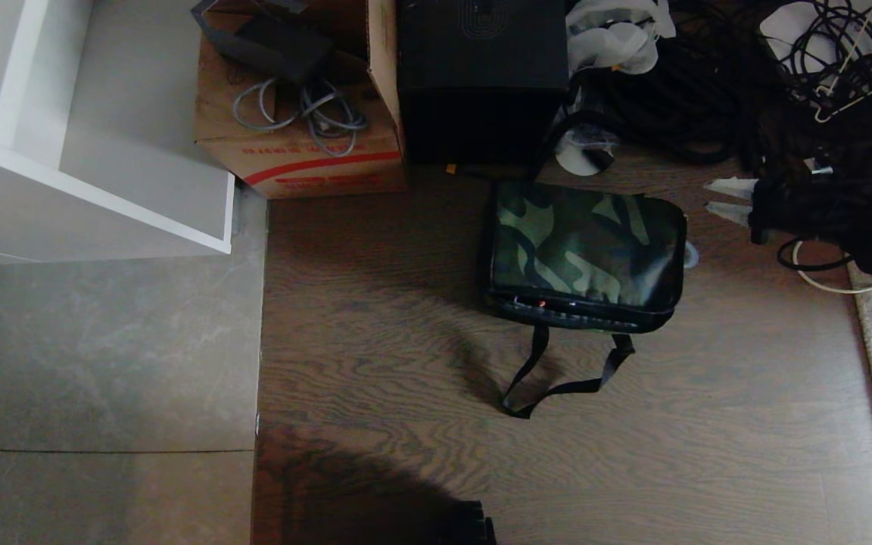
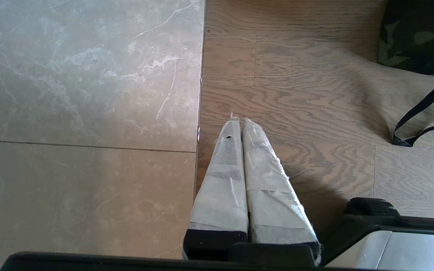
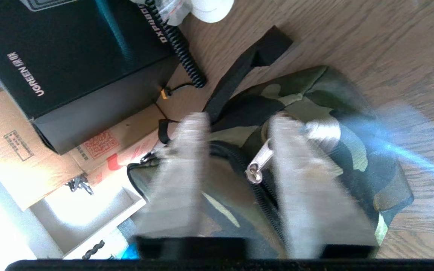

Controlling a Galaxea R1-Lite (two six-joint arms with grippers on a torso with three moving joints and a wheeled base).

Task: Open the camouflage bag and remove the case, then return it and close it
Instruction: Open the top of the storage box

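The right hand (image 3: 236,128) hangs over the camouflage bag (image 3: 307,124), its two pale taped fingers (image 3: 187,162) spread apart with a clear gap between them and nothing held. In the right wrist view the silver zipper pull (image 3: 259,162) lies in that gap, at the centre of the frame, on the black zipper track (image 3: 254,195) that curves across the bag; the fingers are blurred, so I cannot tell whether either touches the fabric. In the head view the same hand shows at the right edge of the frame, its pale fingertips (image 1: 725,200) just beside the bag's right end.

The left hand (image 2: 238,121) sits low in the centre of the left wrist view, its taped fingers (image 2: 224,177) pressed together on nothing, over the seam where grey tile floor (image 2: 81,94) meets wood floor (image 2: 315,124).

The camouflage bag (image 1: 583,246) lies flat on the wood floor (image 1: 375,363) right of centre in the head view, zipper edge toward the bottom of the frame with a fleck of red there. Its black shoulder strap (image 1: 557,382) loops out below it. Just above the bag stands a black box (image 1: 481,76), with a brown cardboard carton (image 1: 300,144) holding grey cables to its left. A tangle of black cables (image 1: 708,91) fills the upper right, and a white shelf unit (image 1: 88,151) the upper left. The case is not visible.
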